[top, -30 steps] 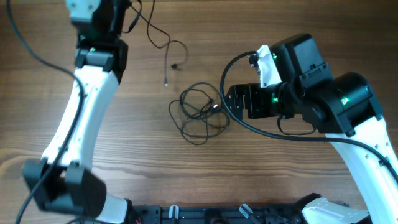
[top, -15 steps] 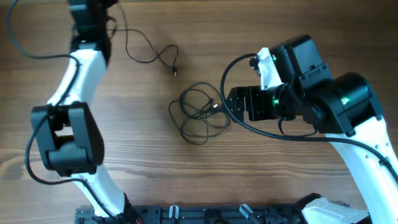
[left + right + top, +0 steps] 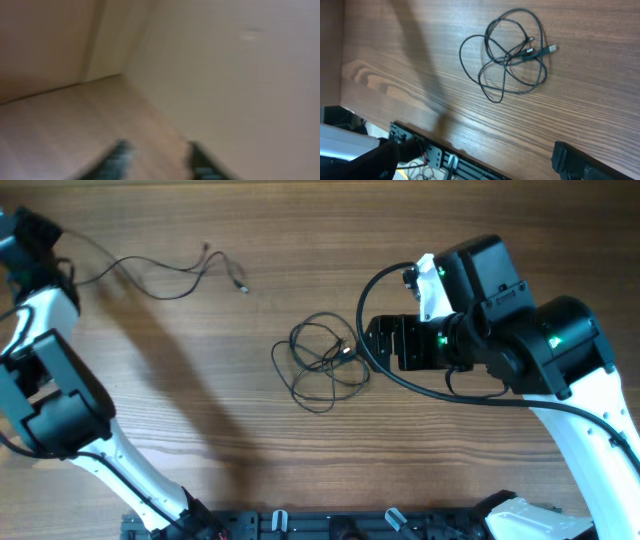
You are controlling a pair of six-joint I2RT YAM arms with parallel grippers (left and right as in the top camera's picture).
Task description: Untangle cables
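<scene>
The right jaws (image 3: 475, 165) stand wide apart with nothing between them. They hover well above the brown wood-grain table (image 3: 200, 410) and face a tangled coil of thin black cables (image 3: 507, 50). The coil lies below and in front of the jaw tips, and in the overhead view its nearest loops almost reach them, but they do not touch. Small plug ends, one of them silvery, stick out on the side of the tangle nearest the jaws. A thicker black cable of the right arm itself (image 3: 365, 305) arches over the table just beside the coil without crossing it.

The left jaws (image 3: 160, 162) show only as two blurred dark fingers (image 3: 120, 160) set apart, released, with only blurred pale surface showing in the gap. This arm is swung to the far left corner of the table. A loose thin dark cable (image 3: 170, 268) lies stretched out there, one end running toward the left arm and its small plug ends pointing toward the middle, well apart from the coil. A black metal rail (image 3: 330, 525) runs along the table's near edge.
</scene>
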